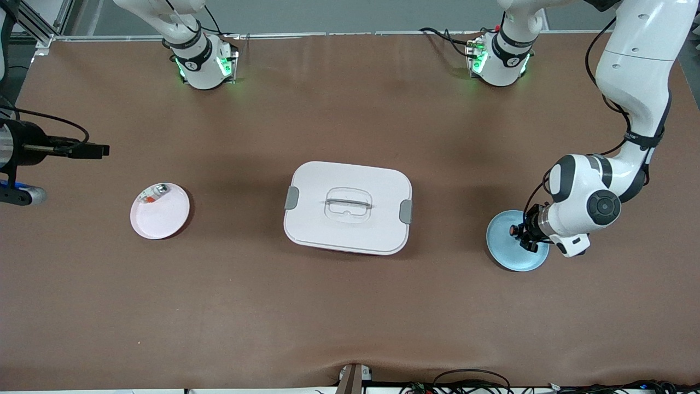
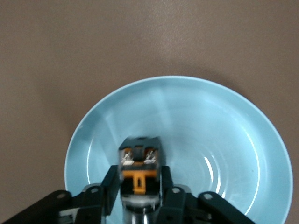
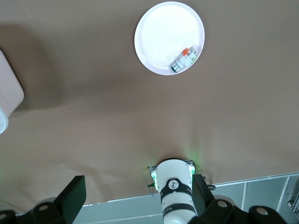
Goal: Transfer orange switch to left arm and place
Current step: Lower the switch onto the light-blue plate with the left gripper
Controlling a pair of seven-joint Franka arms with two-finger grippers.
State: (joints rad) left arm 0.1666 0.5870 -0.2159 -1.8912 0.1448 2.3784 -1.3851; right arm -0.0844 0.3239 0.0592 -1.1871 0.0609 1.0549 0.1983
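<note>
The left gripper [image 2: 138, 186] is opening around the orange switch [image 2: 140, 163] just over the blue plate [image 1: 506, 251], near the left arm's edge of the table. The box [image 1: 348, 207] sits mid-table between this plate and the pink plate [image 1: 164, 219]. The right gripper [image 1: 90, 149] waits with fingers spread near its own edge, well apart.

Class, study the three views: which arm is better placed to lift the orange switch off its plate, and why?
The left. Its gripper already brackets the orange switch in the blue plate, fingers at both sides. The right gripper hangs open past the pink plate, away from it.
</note>
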